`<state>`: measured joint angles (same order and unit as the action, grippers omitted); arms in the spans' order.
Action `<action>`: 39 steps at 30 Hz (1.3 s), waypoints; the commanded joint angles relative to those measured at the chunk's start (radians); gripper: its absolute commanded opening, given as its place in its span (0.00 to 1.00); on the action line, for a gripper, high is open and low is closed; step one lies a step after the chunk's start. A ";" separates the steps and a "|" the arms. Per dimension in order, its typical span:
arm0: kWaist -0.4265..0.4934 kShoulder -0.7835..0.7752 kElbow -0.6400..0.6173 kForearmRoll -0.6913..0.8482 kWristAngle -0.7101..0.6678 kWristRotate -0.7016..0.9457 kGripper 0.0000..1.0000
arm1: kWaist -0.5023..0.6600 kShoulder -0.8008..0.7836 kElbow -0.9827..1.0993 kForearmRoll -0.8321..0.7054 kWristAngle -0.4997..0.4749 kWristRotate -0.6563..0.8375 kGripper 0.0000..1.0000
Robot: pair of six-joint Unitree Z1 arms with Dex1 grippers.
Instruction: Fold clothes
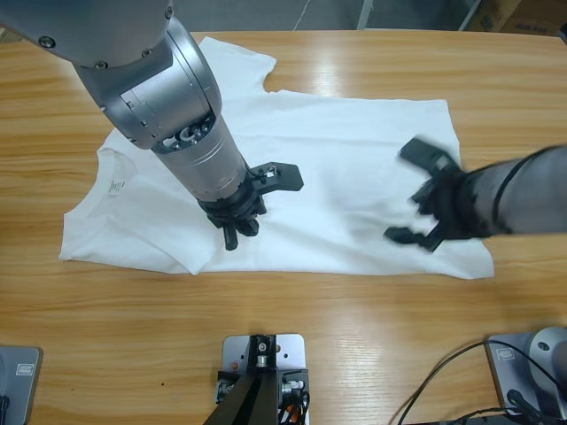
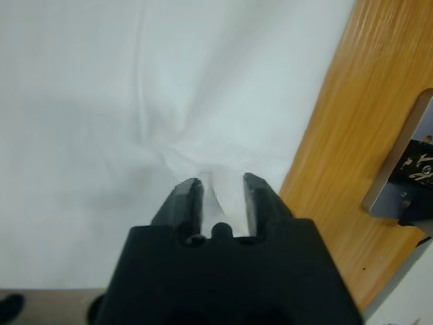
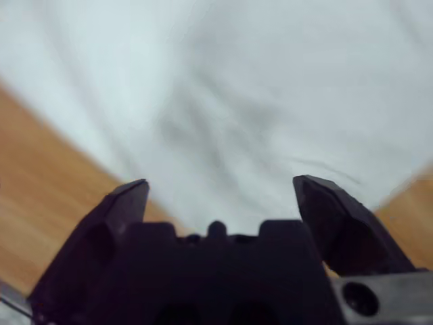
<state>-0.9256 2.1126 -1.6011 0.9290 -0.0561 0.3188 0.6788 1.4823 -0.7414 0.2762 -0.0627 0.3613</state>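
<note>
Left gripper [image 2: 222, 193] pinching T-shirt [image 1: 354, 150], right gripper [image 1: 423, 197] spread above it

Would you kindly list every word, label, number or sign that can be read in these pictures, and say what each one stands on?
No text here can be read in full.
Small mark near the neck of the white T-shirt: too small to read in the high view.
Pale markings on the dark part beside the grey plate at the table edge, left wrist view: too blurred to read.
Right wrist view: no lettering, only shirt cloth and wooden table.
</note>
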 commanded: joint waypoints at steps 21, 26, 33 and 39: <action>-0.006 -0.033 0.035 0.119 0.076 -0.150 1.00 | -0.505 0.258 0.098 -0.114 0.115 0.142 0.55; -0.006 -0.027 0.039 0.119 0.076 -0.149 1.00 | -0.505 0.242 0.101 -0.114 0.126 0.133 0.19; -0.006 -0.014 0.044 0.118 0.072 -0.149 1.00 | -0.505 0.246 0.106 -0.115 0.126 0.119 0.11; -0.006 -0.007 0.047 0.117 0.070 -0.149 1.00 | -0.504 0.157 0.102 -0.071 0.063 0.093 0.00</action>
<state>-0.9261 2.0691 -1.5844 1.0369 0.0075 0.1833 0.1836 1.7082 -0.6599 0.1730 0.0476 0.4816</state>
